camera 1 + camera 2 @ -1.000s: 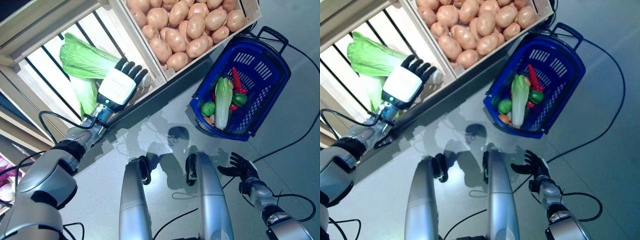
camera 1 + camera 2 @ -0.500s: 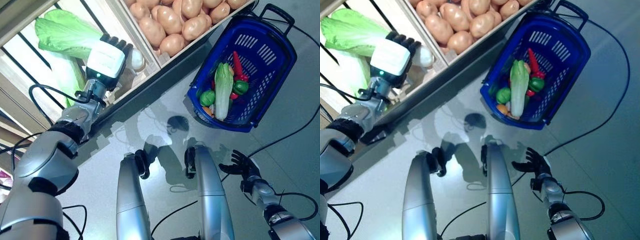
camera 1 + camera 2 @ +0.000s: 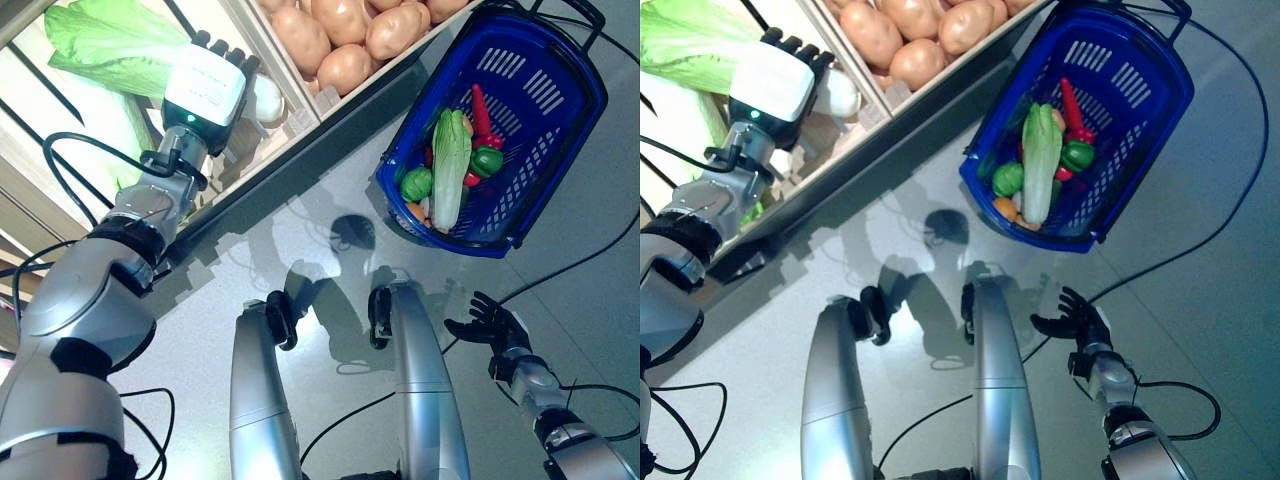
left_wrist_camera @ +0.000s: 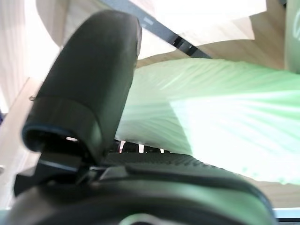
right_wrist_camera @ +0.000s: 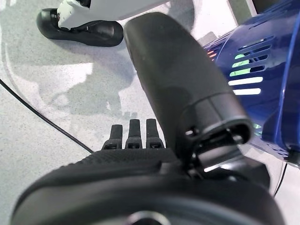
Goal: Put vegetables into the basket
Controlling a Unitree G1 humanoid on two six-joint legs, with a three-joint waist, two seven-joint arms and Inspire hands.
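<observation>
Since a second ago the whole scene has been shifted by the head camera, yet the left hand (image 3: 205, 92) is also seen deeper in the slatted wooden crate (image 3: 60, 130), still over the pale stalk end of the Chinese cabbage (image 3: 110, 45). Its fingers are laid across that white stalk; in the left wrist view the thumb (image 4: 89, 89) is set close against the ribbed green leaf (image 4: 201, 122), but whether the fingers are curled round it or merely resting cannot be told — they are hidden behind the hand's back.

The blue basket (image 3: 560, 150) stands on the grey floor, well apart from the crate and just past the neighbouring crate of potatoes (image 3: 340, 30). Inside the basket a second cabbage (image 3: 450, 165) lies lengthwise, with a red chilli (image 3: 482, 110) and green peppers (image 3: 417, 183) beside it.

The right hand (image 3: 492, 325) is held low above the floor, on the near side of the basket and apart from it — fingers spread and relaxed, nothing held.
</observation>
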